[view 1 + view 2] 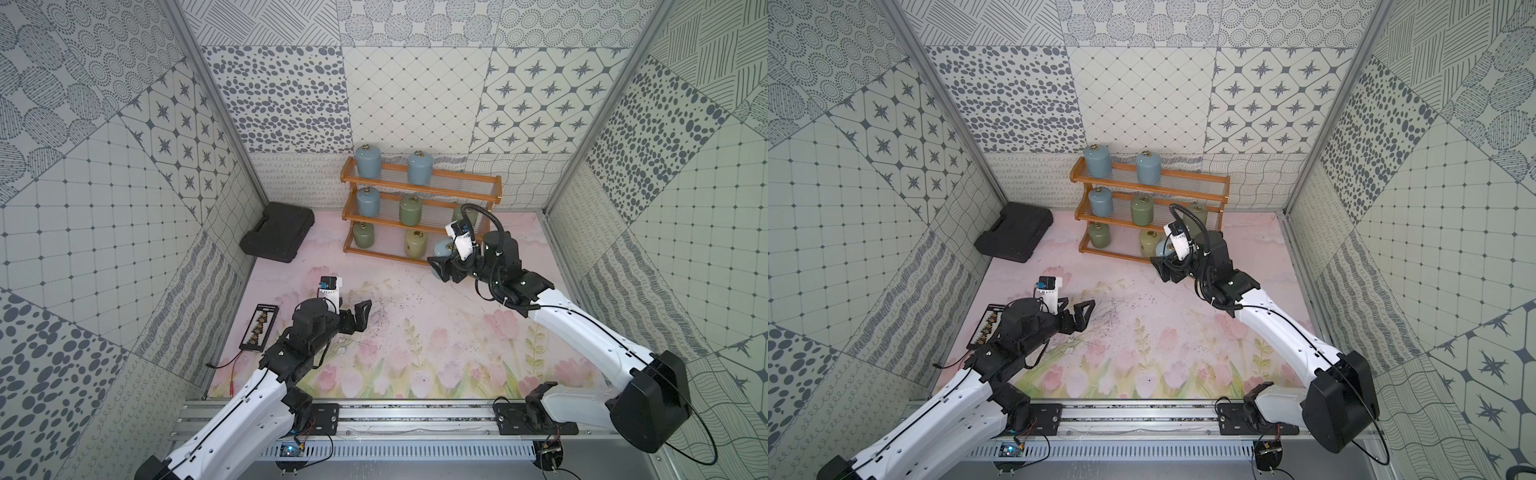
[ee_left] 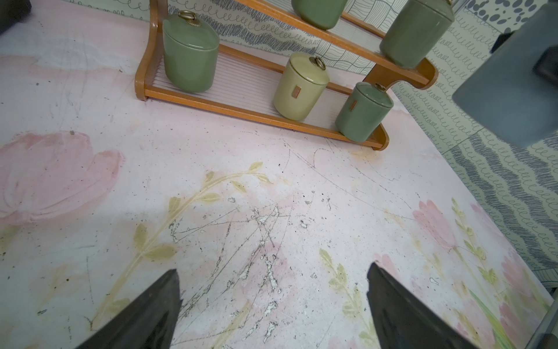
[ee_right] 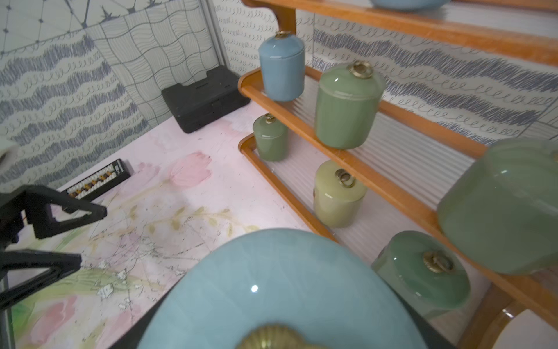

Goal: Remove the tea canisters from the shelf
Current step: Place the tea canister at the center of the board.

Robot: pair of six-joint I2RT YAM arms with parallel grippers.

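The shelf [image 1: 419,185] [image 1: 1150,189] is a three-tier wooden rack at the back of the table. Its top tier holds two pale blue tea canisters [image 1: 368,163] [image 1: 419,167]. A blue canister [image 1: 368,202] and two sage green canisters [image 1: 411,210] [image 3: 510,205] stand on the middle tier. On the bottom tier are a green canister [image 1: 363,235], a cream canister [image 1: 416,243] and another green canister [image 2: 362,113]. My right gripper [image 1: 442,257] is shut on a pale blue canister [image 1: 440,248] [image 3: 271,287], in the air before the shelf's right end. My left gripper [image 1: 355,309] [image 2: 273,269] hovers open and empty over the floral mat.
A black plastic case [image 1: 277,232] lies left of the shelf by the wall. A black abacus-like tray [image 1: 259,328] with a red lead sits at the mat's left edge. Patterned walls close in three sides, and a metal rail [image 1: 395,419] runs along the front.
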